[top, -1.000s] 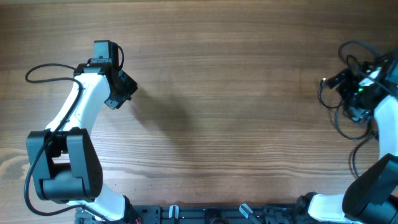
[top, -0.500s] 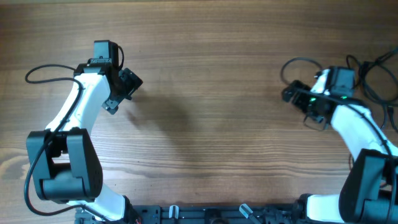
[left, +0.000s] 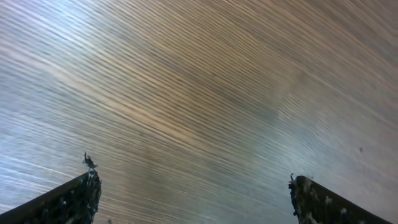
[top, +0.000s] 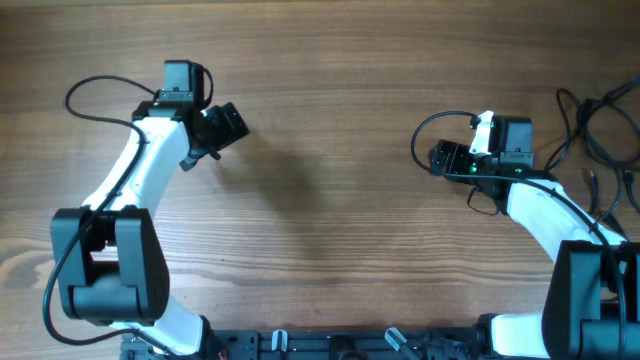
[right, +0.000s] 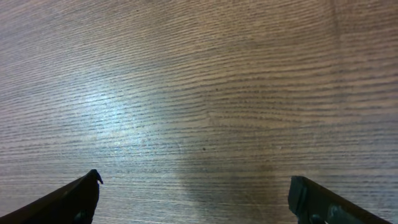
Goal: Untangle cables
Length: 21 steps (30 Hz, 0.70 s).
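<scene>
The cables (top: 588, 118) lie as loose thin black strands on the wooden table (top: 330, 200) at its far right edge, partly cut off by the frame. My right gripper (top: 447, 163) is to their left, apart from them, pointing toward the table's middle. In the right wrist view, the right gripper (right: 196, 185) stands open with only bare wood between the fingertips (right: 87, 190). My left gripper (top: 212, 140) is at the upper left, far from the cables. The left wrist view shows the left gripper (left: 196, 190) open wide over bare wood. Neither wrist view shows any cable.
Thicker black wires loop off each arm: one behind the left wrist (top: 90, 92), one above the right wrist (top: 428, 128). The arm bases stand at the front left (top: 100, 270) and front right (top: 590, 300). A black rail (top: 340, 345) runs along the front edge.
My right arm has swung left, away from the cables at the right edge. My left gripper has opened wider and shifted slightly up and right.
</scene>
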Each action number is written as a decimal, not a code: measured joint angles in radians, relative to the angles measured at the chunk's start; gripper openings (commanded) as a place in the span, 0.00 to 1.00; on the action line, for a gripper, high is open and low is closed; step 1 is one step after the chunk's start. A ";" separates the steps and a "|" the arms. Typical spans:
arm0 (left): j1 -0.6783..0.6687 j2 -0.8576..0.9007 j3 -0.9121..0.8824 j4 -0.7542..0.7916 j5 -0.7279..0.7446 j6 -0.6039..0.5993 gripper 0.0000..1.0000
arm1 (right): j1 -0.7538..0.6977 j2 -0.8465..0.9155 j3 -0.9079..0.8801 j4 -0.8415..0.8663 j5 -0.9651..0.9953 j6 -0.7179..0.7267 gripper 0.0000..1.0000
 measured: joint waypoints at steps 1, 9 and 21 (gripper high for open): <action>-0.003 0.000 0.000 0.000 0.003 0.003 1.00 | 0.000 0.000 0.000 0.000 0.000 -0.005 1.00; -0.005 0.000 0.000 0.000 0.013 0.010 1.00 | 0.001 0.000 0.000 0.000 0.000 -0.018 1.00; -0.005 0.000 0.000 0.000 0.013 0.010 1.00 | 0.001 0.000 0.000 0.000 0.000 -0.021 1.00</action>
